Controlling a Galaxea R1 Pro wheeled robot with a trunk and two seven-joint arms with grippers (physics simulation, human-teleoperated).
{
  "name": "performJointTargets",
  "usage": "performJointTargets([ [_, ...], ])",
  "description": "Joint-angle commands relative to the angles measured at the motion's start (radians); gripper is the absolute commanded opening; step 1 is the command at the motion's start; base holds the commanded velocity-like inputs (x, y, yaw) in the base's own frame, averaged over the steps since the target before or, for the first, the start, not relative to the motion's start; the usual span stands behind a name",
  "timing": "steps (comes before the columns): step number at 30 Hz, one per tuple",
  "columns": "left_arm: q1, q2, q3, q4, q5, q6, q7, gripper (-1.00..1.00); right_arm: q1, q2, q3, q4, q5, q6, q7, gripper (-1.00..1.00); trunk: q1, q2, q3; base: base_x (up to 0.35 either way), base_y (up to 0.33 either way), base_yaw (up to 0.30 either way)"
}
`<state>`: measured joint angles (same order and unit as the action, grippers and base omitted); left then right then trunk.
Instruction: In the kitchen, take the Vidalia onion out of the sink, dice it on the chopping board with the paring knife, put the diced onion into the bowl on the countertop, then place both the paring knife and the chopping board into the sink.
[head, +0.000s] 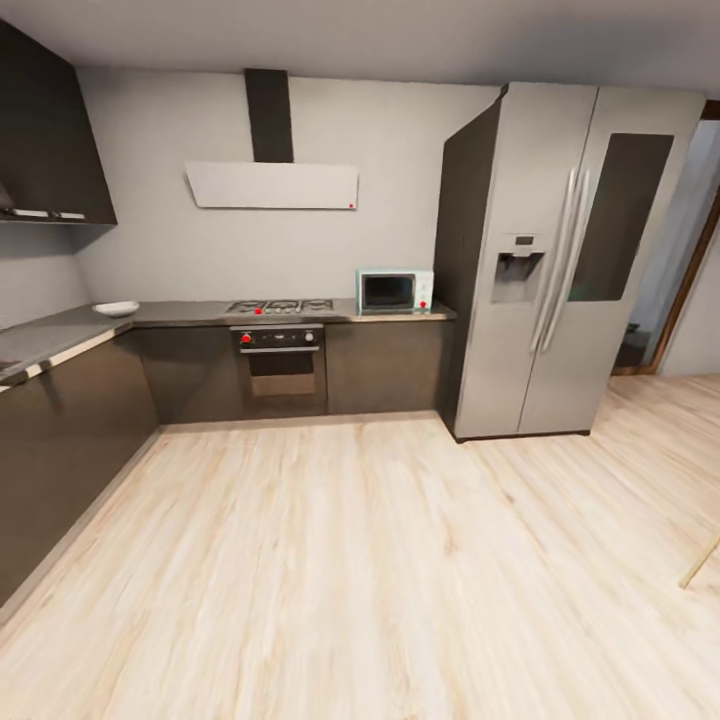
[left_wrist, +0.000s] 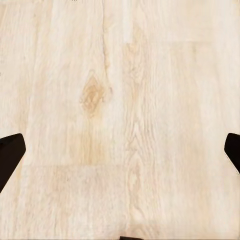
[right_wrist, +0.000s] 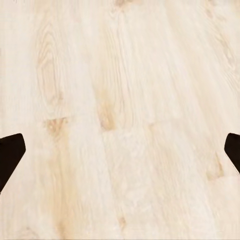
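No task step is seen done; both pincers (left_wrist: 120, 150) (right_wrist: 120, 150) are spread wide, empty, over floor (head: 380, 560); bowl (head: 117, 309) is seen far left on countertop (head: 60, 335).

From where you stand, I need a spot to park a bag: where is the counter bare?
The countertop is bare between the white bowl in the corner and the hob. A shorter bare strip lies between hob and microwave. The microwave crowds the fridge end. The left run looks bare but is seen at a shallow angle.

Pale wood floor (head: 380, 560), grey walls (head: 400, 190), steel fridge (head: 560, 270), dark cabinets (head: 60, 440).
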<state>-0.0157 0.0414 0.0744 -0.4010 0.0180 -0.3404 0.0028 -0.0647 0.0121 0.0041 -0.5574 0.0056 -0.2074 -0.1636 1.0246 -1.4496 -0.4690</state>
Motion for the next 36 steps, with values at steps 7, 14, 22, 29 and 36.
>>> performJointTargets([
  [7, -0.001, 0.0, 0.001, 0.001, 0.002, -0.003, 0.0, 1.0, -0.001, 0.0, 0.001, 0.001, 0.001, -0.003, -0.004, 1.0, 0.0, 0.0, -0.001, 0.262, -0.206, 0.257],
  [14, -0.001, 0.0, 0.001, 0.0, 0.002, -0.003, 0.0, 1.0, 0.0, 0.0, 0.001, 0.001, 0.001, -0.002, -0.004, 1.0, 0.0, 0.0, -0.001, 0.263, -0.196, 0.257],
  [22, -0.001, 0.0, 0.001, 0.001, 0.002, -0.003, 0.0, 1.0, -0.001, 0.0, 0.001, 0.008, 0.001, -0.003, -0.004, 1.0, 0.0, 0.0, -0.001, 0.263, -0.185, 0.257],
  [29, -0.001, 0.0, 0.001, 0.0, 0.002, -0.003, 0.0, 1.0, -0.001, 0.0, 0.001, 0.011, 0.001, -0.003, -0.004, 1.0, 0.0, 0.0, -0.001, 0.263, -0.184, 0.258],
  [36, -0.001, 0.0, 0.001, 0.001, 0.002, -0.003, 0.0, 1.0, 0.0, 0.0, 0.001, 0.012, 0.001, -0.003, -0.004, 1.0, 0.0, 0.0, -0.001, 0.263, -0.185, 0.258],
])
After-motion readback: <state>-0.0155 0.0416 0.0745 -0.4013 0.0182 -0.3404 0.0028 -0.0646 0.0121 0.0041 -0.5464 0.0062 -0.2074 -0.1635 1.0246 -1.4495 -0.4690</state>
